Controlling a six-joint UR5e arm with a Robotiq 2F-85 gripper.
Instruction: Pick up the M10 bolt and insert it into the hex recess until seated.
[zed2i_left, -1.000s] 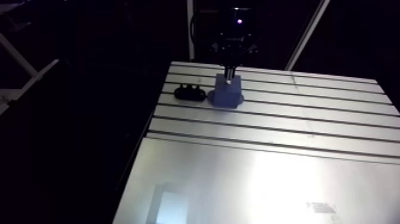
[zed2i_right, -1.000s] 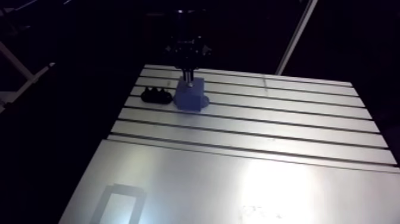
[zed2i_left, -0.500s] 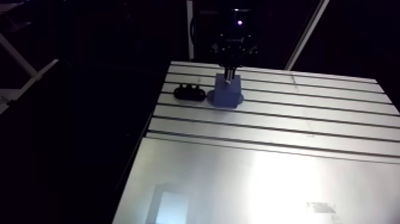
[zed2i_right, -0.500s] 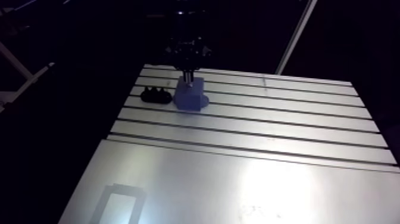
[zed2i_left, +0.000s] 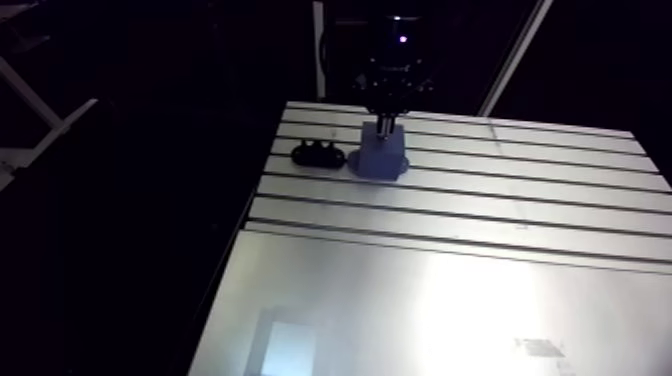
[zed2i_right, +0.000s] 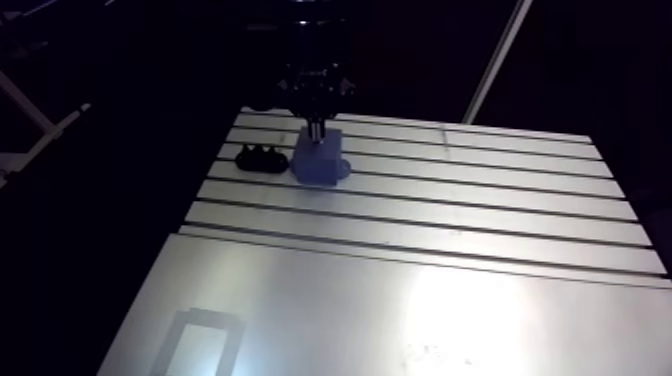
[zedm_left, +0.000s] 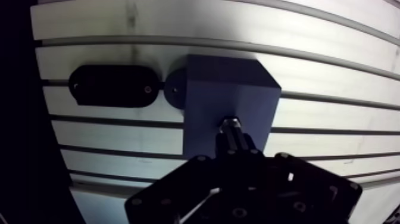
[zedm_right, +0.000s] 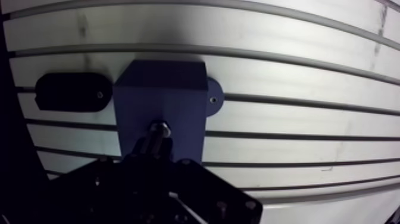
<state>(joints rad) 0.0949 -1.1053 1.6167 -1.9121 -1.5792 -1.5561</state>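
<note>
The gripper (zedm_left: 236, 142) pinches the bolt (zedm_left: 231, 124) atop the blue block (zed2i_left: 379, 160), upper centre of the arm view. Insertion depth is indiscernible. The gripper has moved down slightly since earlier.

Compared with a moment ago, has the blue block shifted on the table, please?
No: the blue block keeps its place beside the black holder, across the same slots of the table.

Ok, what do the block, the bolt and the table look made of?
Block: probably plastic, possibly printed. It is matte blue, evenly coloured, with no glints.
Bolt: looks like metal, grey with a small bright highlight at its end.
Table: bare aluminium with a satin finish. It is pale and throws back broad glare between its slots.
</note>
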